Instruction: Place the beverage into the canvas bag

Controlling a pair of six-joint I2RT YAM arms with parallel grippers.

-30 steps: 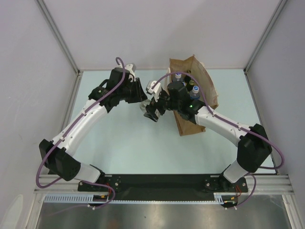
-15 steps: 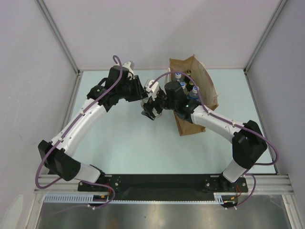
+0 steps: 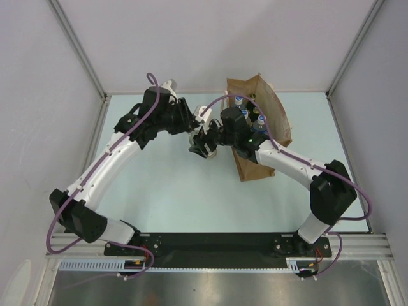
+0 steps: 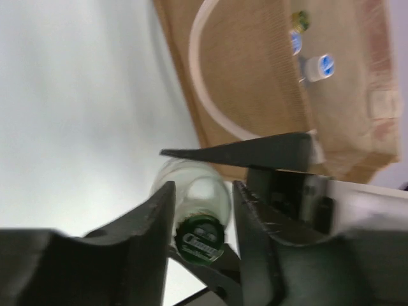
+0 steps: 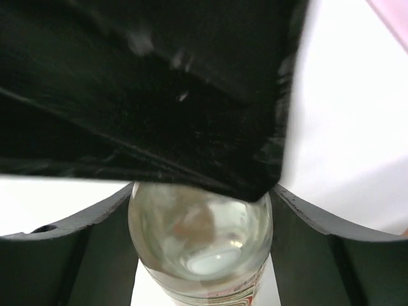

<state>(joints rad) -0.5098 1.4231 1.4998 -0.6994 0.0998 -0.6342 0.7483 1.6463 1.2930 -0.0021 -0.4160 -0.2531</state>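
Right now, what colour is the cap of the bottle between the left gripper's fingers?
Green cap, white lettering; clearest in left wrist view.

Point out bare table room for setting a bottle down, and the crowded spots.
Bare: the table between the arms; the strip right of the bag. Crowded: left of the bag, where left gripper and right gripper flank the bottle.

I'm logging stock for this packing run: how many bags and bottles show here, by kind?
Canvas bag: 1
Bottles inside it, by caps in the left wrist view: 3 (yellow cap, blue cap, white-and-blue cap); more may be hidden
Green-capped bottle outside it: 1
Total: 5
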